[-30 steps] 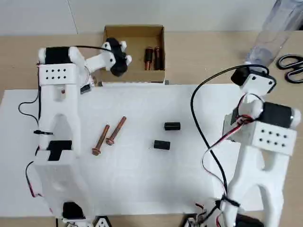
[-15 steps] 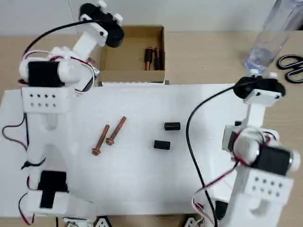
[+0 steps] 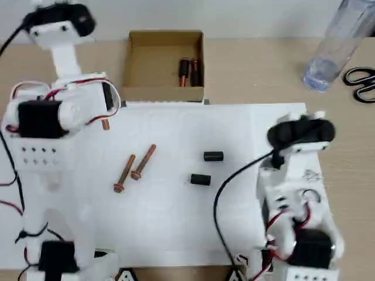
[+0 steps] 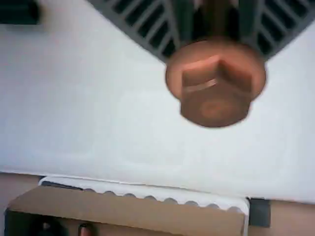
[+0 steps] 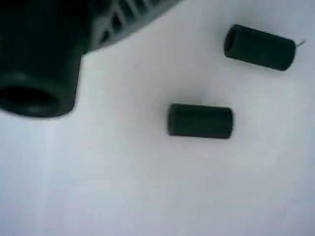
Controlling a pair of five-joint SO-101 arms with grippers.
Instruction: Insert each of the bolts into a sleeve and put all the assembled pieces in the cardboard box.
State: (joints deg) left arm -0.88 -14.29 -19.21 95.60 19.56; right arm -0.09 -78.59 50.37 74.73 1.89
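Left gripper [image 4: 216, 22] is pinching a copper bolt [image 4: 215, 83] by the shank, with the hex head facing the wrist camera, over the white sheet [image 3: 176, 234] just on the near side of the cardboard box [image 3: 164, 93]. Judged: the bolt is being held for mating, not for dropping, since it is carrying no sleeve. Right gripper [image 5: 74, 34] is clamping what looks like a black sleeve [image 5: 32, 93], open bore facing outward, likely so the bolt can be run into it. Right arm [image 3: 299, 193] is sitting over the right side of the sheet, well apart from the left arm [image 3: 58, 117], so the two parts are not yet meeting. Two loose bolts [image 3: 144, 161] are lying side by side left of centre. Two loose sleeves [image 3: 213, 156] are lying to their right, near each other but apart. Two finished pieces [image 3: 184, 71] are resting in the right part of the box. The high view is giving layout and count, but just a copper stub of the held bolt under the left arm. The left wrist view is giving the ribbed jaws behind the head and the box's near wall beyond. The right wrist view is giving the held sleeve's bore, which the arm's body is covering from above. Bottle [image 3: 328, 52] and scissors [image 3: 360, 82] are sitting at far right, uninvolved.
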